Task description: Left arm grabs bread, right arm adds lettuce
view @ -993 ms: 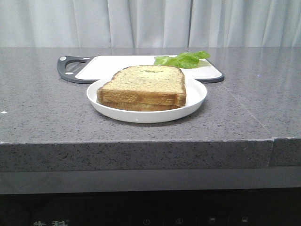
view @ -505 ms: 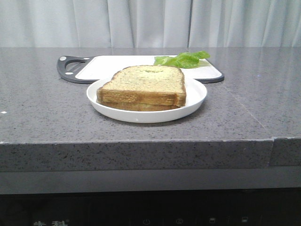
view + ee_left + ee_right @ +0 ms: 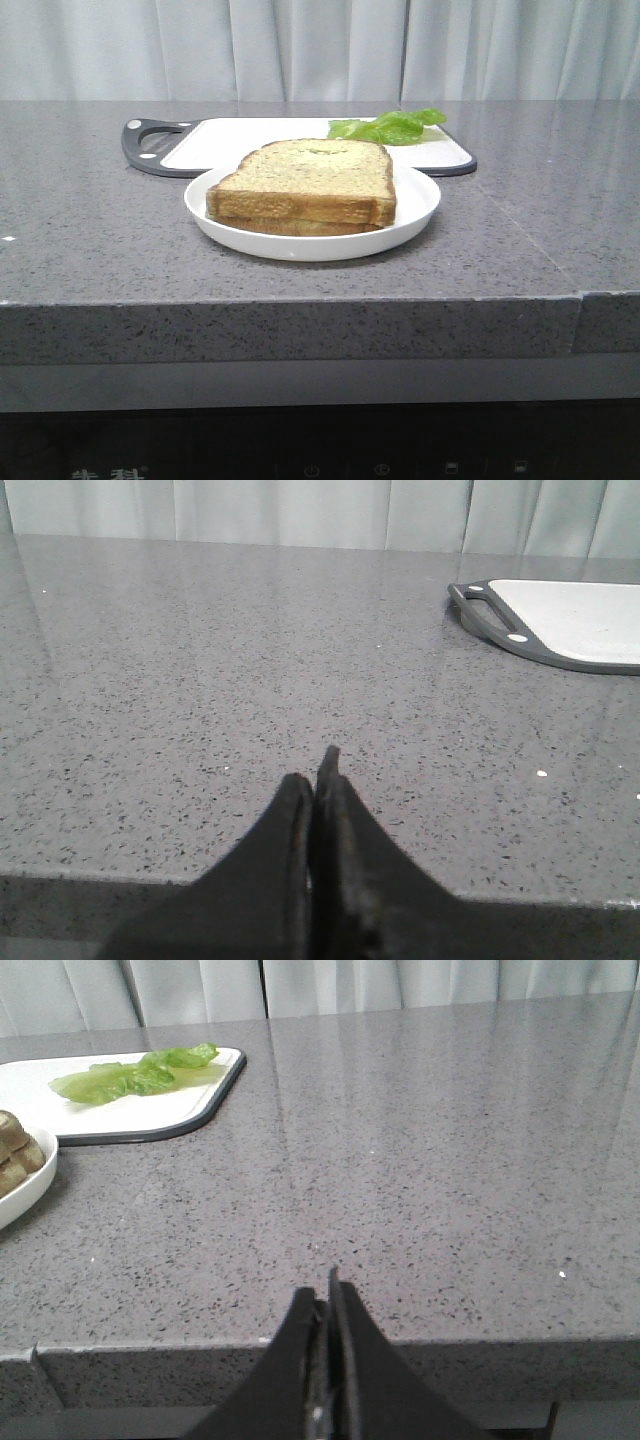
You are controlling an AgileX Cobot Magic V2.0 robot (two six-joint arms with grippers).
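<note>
Spanning grey speckled countertop (image 3: 100, 230), pale curtain (image 3: 320, 50)

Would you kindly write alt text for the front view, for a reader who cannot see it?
Two stacked slices of bread sit on a white plate on a grey speckled counter. Behind it, a lettuce leaf lies on a white cutting board. No arms are visible.

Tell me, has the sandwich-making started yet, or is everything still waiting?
Nothing looks done yet. Both bread slices sit stacked on the white plate, and the lettuce lies on the cutting board. The left tool and right tool are shut and empty, short of the food. Lifting bread and adding lettuce remain.
</note>
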